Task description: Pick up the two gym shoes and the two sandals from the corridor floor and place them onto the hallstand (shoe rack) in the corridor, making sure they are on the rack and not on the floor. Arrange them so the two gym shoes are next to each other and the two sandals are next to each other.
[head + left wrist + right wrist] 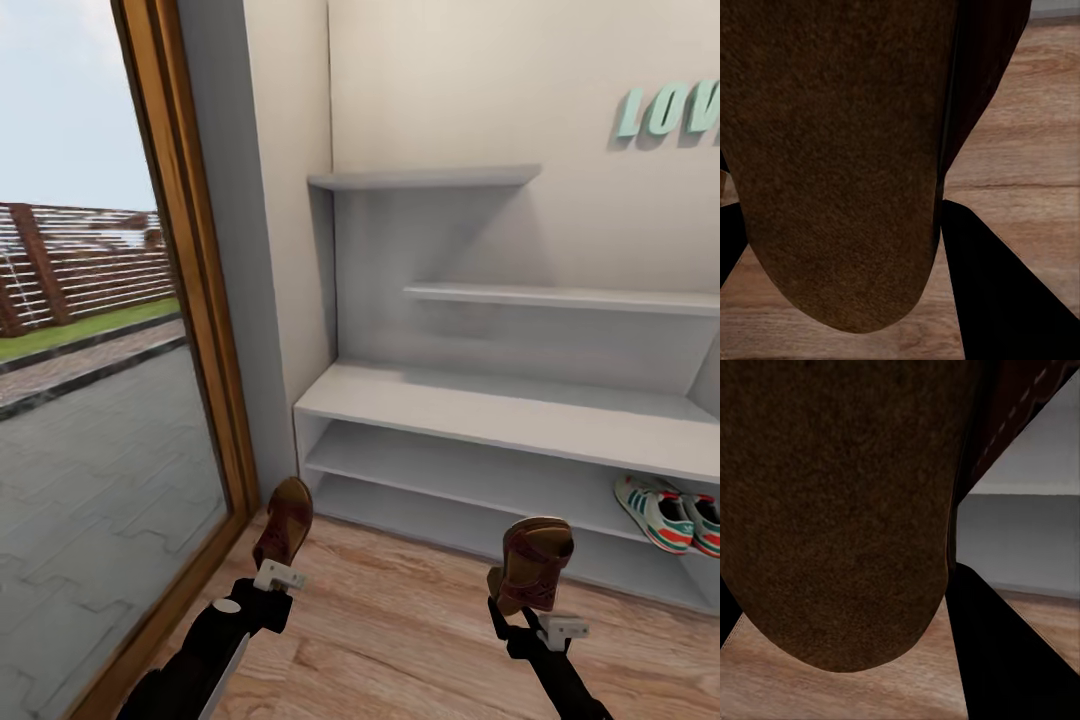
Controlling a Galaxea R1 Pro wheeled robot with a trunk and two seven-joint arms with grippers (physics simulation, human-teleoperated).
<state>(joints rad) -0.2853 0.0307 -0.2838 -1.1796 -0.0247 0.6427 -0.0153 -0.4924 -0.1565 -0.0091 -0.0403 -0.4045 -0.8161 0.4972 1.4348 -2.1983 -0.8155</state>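
My left gripper (276, 577) is shut on a brown sandal (284, 520) that stands upright above the corridor floor (400, 630); its sole (840, 150) looms close in the left wrist view. The right gripper (520, 612) is shut on the other sandal (532, 560), whose sole (847, 510) shows close in the right wrist view. Both hang in front of the pale grey hallstand (480, 415). The two gym shoes (668, 513), white with green stripes and red heels, lie side by side on the rack's lower shelf at the right.
A wood-framed glass door (190, 300) stands at the left, close beside the rack's left end. Two staggered wall shelves (430, 180) and teal "LOVE" letters (670, 110) are above the bench. The bench top and the lower shelf's left part are bare.
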